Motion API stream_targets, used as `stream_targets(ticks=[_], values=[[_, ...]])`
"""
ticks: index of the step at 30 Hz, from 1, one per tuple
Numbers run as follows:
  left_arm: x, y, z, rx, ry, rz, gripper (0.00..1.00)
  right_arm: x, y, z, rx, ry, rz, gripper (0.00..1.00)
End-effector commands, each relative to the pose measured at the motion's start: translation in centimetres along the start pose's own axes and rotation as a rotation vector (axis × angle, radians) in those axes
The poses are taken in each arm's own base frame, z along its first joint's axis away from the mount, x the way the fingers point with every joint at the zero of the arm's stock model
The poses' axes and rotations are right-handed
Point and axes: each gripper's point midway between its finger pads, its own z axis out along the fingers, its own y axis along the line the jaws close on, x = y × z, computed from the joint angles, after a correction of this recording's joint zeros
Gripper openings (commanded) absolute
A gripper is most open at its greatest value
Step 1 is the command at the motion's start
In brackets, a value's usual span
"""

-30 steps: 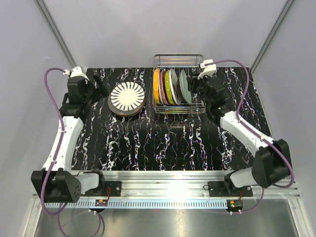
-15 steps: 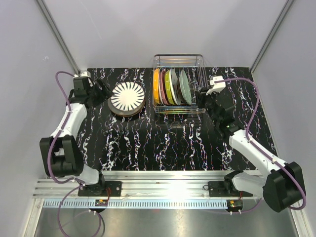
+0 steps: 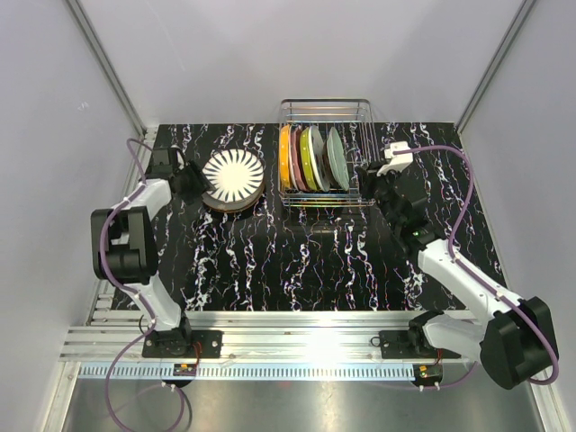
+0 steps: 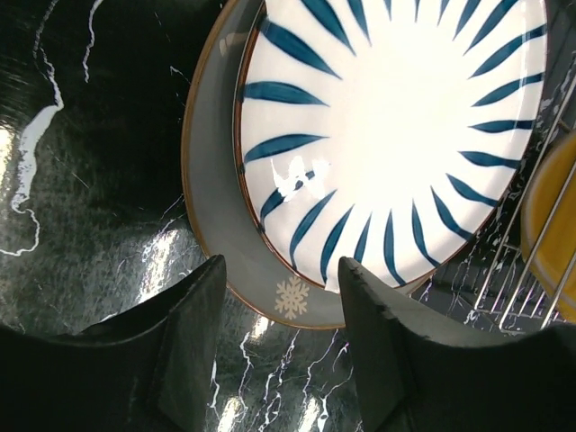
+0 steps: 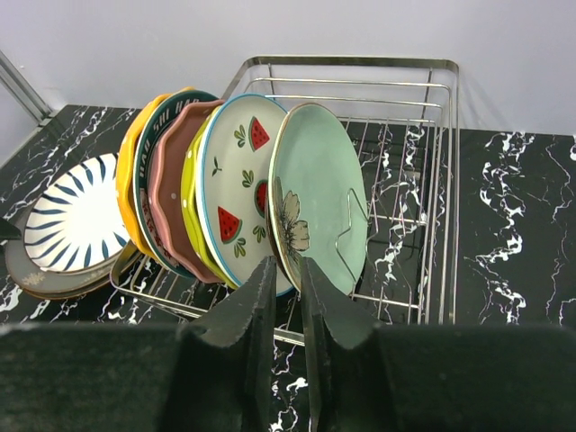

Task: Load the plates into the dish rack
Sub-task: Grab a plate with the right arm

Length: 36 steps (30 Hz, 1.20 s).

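Left gripper (image 4: 281, 270) has reached the striped plate (image 4: 396, 135), far-left worktop (image 3: 270, 261), half-open and empty; closing low could pinch the grey plate (image 4: 216, 180) too.

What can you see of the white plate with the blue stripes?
The striped plate is round and glossy, ceramic-looking: white, dark blue strokes fanning from a plain centre, thin brown rim. It lies flat, face up, on a grey plate on the black marbled table, left of the dish rack. The left gripper sits open at the stack's edge.
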Motion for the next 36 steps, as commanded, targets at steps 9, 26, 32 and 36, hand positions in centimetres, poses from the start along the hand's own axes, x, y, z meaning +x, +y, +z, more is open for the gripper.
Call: stream_targets(ticks=[9, 26, 32, 36], values=[[-1.4, -1.1, 1.5, 0.020, -0.003, 0.038, 0.48, -2.6, -0.1, -0.4, 0.010, -0.093, 0.021, 0.22], [-0.4, 0.2, 2.4, -0.057, 0.043, 0.045, 0.17, -2.8, 0.1, -0.6, 0.000, -0.098, 0.028, 0.20], [-0.2, -0.2, 2.2, -0.046, 0.051, 0.056, 0.00, -2.9, 2.1, -0.7, -0.109, -0.091, 0.034, 0.19], [-0.5, -0.7, 1.3, -0.044, 0.042, 0.050, 0.00, -3.6, 3.8, -1.1, -0.201, -0.111, 0.027, 0.19]])
